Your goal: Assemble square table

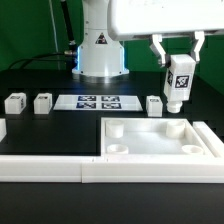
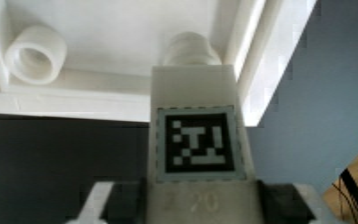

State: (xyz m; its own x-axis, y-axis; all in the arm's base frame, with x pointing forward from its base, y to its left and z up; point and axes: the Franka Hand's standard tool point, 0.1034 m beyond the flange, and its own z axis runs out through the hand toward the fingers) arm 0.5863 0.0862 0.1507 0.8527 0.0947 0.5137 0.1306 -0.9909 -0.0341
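Note:
My gripper [image 1: 178, 62] is shut on a white tagged leg [image 1: 180, 88], held upright in the air above the square table top [image 1: 150, 150], a white slab with a raised rim. The leg's lower end hangs over the slab's far corner socket [image 1: 172, 128] on the exterior view's right, apart from it. In the wrist view the leg [image 2: 197, 120] runs from my gripper [image 2: 197, 206] toward that socket [image 2: 192, 44]; a second socket [image 2: 34, 56] shows beside it. Three more legs lie on the black table: two [image 1: 15, 102] [image 1: 42, 102] on the exterior view's left, one [image 1: 155, 105] behind the slab.
The marker board [image 1: 97, 101] lies flat in front of the robot base [image 1: 98, 55]. A long low white border wall [image 1: 50, 170] runs along the near side, against the slab's front edge.

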